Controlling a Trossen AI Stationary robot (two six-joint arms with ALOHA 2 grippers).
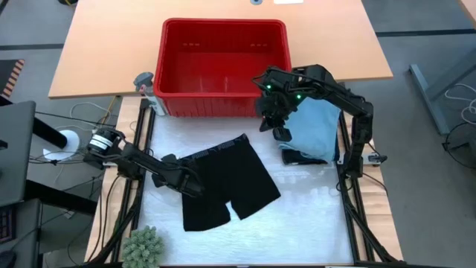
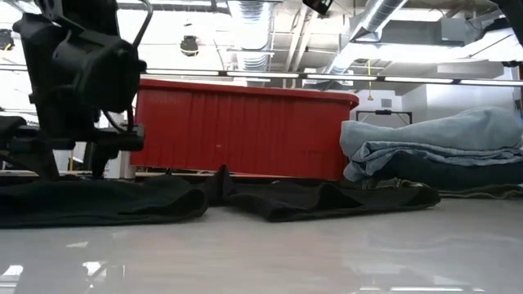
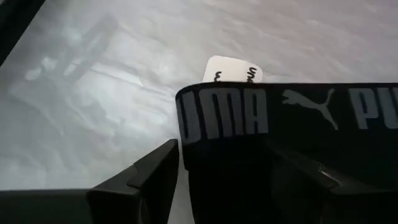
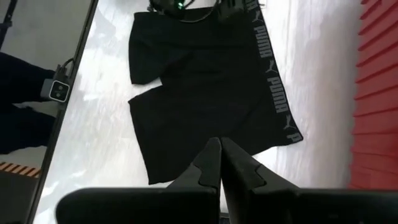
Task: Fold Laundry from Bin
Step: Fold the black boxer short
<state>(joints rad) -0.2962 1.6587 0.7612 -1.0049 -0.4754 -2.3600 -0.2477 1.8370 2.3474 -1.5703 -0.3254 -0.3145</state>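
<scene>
White table (image 1: 312, 216), black shorts (image 1: 230, 179) spread, left end effector (image 1: 175, 167) open at waistband.

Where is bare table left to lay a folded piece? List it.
Free: the white surface in front of the folded stack, right of the black shorts; also the strip between shorts and red bin. Crowded: the shorts' left edge, where the left gripper sits, and near the plant.

Black shorts (image 1: 223, 184) with grey lettered waistband; plain light blue garment (image 1: 316, 128) folded over dark navy one (image 1: 303, 157) at worktop's right edge; red bin (image 1: 223, 67); white worktop (image 1: 305, 216).
</scene>
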